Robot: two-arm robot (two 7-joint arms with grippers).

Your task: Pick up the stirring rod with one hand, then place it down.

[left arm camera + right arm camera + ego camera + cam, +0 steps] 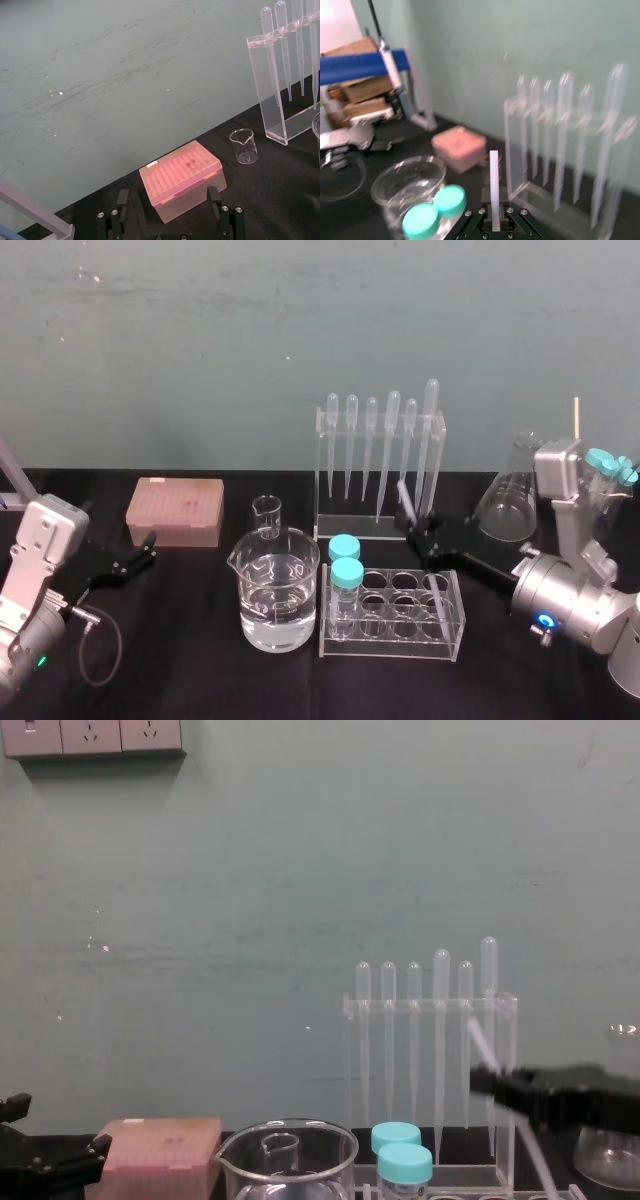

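Observation:
The stirring rod [405, 501] is a thin translucent-white stick, held tilted in front of the pipette stand. My right gripper [414, 529] is shut on it, behind the right part of the tube rack. The right wrist view shows the stirring rod [494, 183] standing up between the closed jaws of the right gripper [494, 218]. From the chest view the stirring rod [478, 1041] slants through the right gripper [497, 1083], sticking out above and below it. My left gripper [149, 547] rests open at the left, near the pink box, with nothing between its fingers [120, 201].
A pipette stand [381, 465] stands at the back. In front are a tube rack [394, 618] with two teal-capped tubes, a large beaker of water [277, 592] and a small beaker [267, 515]. A pink tip box [175, 510] sits left, a conical flask [508, 492] right.

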